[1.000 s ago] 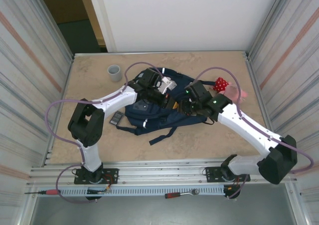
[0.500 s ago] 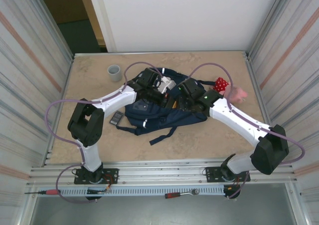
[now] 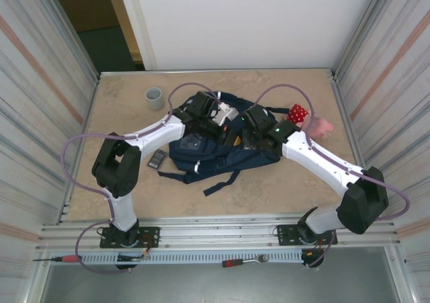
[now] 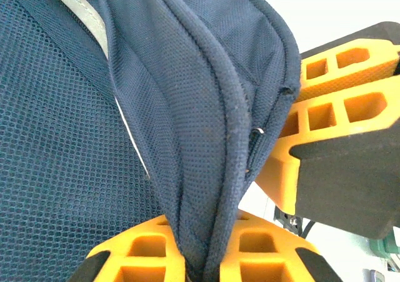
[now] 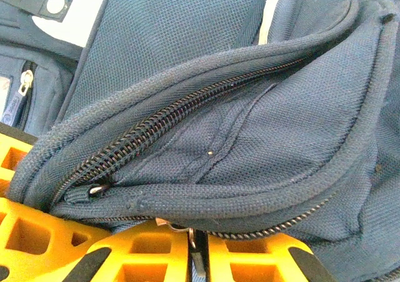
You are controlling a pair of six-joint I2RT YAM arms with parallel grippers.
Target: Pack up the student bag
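A navy-blue student bag (image 3: 201, 154) lies in the middle of a beige counter (image 3: 289, 185), seen from above. Its white patches face the far side and its dark straps trail toward the near edge. Both robot arms reach in over its upper part, their wrists close together.

In the left wrist view, the left pincer (image 4: 201, 262) is pinched tight on a fold of the bag's navy fabric. The piped rim rises from between its two orange fingers (image 4: 140, 257). Blue mesh lining and a thin pale stripe sit to the left of that fold.

In the right wrist view, the right pincer (image 5: 190, 249) is closed too, its orange fingers nearly meeting just under the bag's partly open zip. A small metal tab (image 5: 183, 229) sits in the narrow gap between them, so it grips the bag at the zip edge. The pocket mouth gapes a little above it.

A grey cup (image 3: 155, 98) stands upright on the far left of the counter, well apart from the bag. A small dark flat object (image 3: 157, 158) lies just beside the bag's left side. A red item with white dots (image 3: 296, 113) and a pink soft toy (image 3: 323, 125) rest near the bag's right side.
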